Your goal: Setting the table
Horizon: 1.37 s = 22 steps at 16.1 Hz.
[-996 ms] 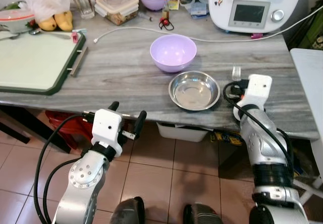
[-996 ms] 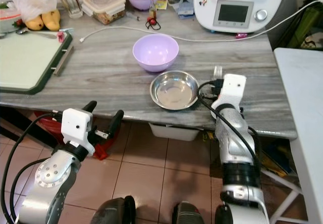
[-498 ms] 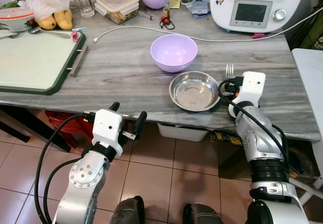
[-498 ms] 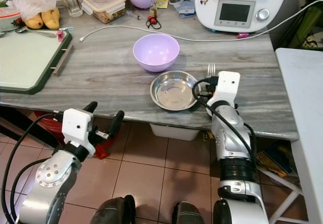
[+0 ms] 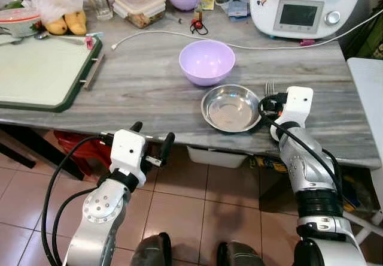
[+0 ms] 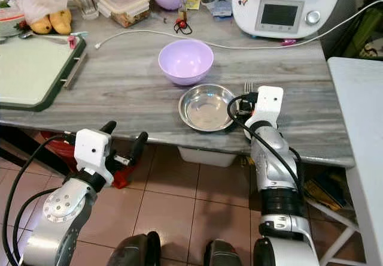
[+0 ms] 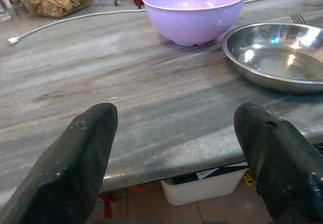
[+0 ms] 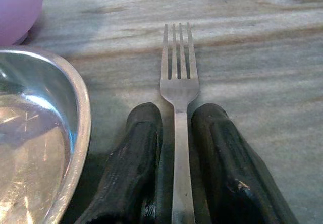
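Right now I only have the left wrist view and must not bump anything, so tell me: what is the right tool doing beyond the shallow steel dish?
Observer: The right tool has its black fingers slightly open around a silver metal fork, just right of the shallow steel dish.
Operator: Is the fork down on the table?
Observer: It lies on the grey wood-grain table, tines pointing away from the robot.
Operator: And where is my left tool?
Observer: The left tool hangs open off the table's front edge, over the tiled floor, holding nothing.
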Motion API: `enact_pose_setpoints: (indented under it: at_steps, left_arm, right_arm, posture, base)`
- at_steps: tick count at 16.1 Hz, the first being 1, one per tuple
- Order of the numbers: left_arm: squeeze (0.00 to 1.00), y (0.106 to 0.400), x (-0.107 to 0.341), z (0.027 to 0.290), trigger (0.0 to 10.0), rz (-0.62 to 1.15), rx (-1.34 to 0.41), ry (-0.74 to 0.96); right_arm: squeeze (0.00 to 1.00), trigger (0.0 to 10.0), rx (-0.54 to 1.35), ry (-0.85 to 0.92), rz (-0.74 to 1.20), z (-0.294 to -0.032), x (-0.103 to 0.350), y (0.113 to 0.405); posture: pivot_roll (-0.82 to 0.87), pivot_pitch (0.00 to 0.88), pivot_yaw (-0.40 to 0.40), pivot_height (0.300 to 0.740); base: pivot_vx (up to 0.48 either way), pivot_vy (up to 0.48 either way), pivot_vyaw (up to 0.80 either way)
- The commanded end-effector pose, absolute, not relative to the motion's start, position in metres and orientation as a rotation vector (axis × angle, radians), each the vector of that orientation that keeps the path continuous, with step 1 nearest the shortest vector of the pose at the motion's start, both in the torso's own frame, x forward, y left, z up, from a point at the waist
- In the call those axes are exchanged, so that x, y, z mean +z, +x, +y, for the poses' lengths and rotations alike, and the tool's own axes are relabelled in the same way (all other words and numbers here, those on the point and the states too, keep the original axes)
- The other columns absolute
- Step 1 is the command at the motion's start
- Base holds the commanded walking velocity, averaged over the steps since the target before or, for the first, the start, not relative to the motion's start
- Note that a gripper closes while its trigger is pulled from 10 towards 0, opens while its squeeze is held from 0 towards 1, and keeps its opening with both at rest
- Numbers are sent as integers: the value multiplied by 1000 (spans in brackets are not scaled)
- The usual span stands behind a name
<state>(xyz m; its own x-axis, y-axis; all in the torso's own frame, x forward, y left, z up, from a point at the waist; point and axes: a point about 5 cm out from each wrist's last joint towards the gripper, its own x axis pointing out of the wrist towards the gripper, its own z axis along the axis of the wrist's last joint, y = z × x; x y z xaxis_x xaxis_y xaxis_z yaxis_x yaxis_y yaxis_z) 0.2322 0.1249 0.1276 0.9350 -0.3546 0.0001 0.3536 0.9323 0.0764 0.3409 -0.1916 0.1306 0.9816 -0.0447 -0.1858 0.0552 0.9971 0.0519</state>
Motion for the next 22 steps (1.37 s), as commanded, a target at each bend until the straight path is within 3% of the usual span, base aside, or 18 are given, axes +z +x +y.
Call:
enact_pose_setpoints:
  at_steps: [1, 10, 11, 13, 14, 15, 16, 19, 20, 21, 22]
  left_arm:
    - [0, 232, 131, 124, 10000, -26, -374, 78]
    - [0, 234, 133, 124, 10000, -45, -362, 79]
    - [0, 234, 134, 124, 10000, -48, -353, 80]
    - [0, 236, 133, 126, 10000, -33, -317, 75]
    - [0, 238, 129, 129, 10000, -13, -277, 78]
    - [0, 238, 128, 130, 10000, -8, -272, 76]
    - [0, 238, 127, 131, 10000, -6, -272, 68]
    - [0, 241, 122, 131, 10000, -8, -245, 59]
    - [0, 242, 121, 131, 10000, -10, -242, 58]
    - [0, 243, 121, 129, 10000, -14, -239, 56]
    - [0, 247, 123, 129, 10000, -26, -232, 54]
  right_arm:
    - [1000, 10000, -51, 40, 224, -194, 120, 337]
    - [1000, 10000, -85, 24, 18, -201, 153, 338]
    - [549, 10000, -94, 17, -17, -203, 157, 337]
    - [75, 10000, -109, -11, -47, -207, 162, 333]
    - [20, 10000, -122, -17, -71, -208, 163, 325]
    - [20, 10000, -123, -15, -78, -208, 163, 323]
    - [1000, 10000, -135, -16, -100, -208, 163, 317]
    - [1000, 10000, -109, -22, -143, -194, 161, 294]
    - [898, 10000, -95, -34, -148, -191, 161, 290]
    - [0, 10000, -80, -58, -155, -189, 161, 285]
    - [0, 10000, -77, -49, -154, -187, 160, 277]
  posture:
    - [68, 173, 64, 740]
    - [65, 163, 59, 740]
    - [65, 161, 58, 740]
    - [63, 155, 54, 740]
    - [60, 142, 48, 740]
    - [60, 139, 47, 740]
    - [57, 123, 42, 740]
    - [37, 66, 27, 740]
    - [32, 60, 21, 740]
    - [37, 45, 11, 740]
    - [34, 26, 9, 740]
  base:
    - [0, 0, 0]
    - [0, 0, 0]
    - [0, 0, 0]
    - [0, 0, 0]
    - [0, 0, 0]
    - [0, 0, 0]
    - [0, 0, 0]
    - [0, 0, 0]
    - [0, 0, 0]
    - [0, 0, 0]
    - [0, 0, 0]
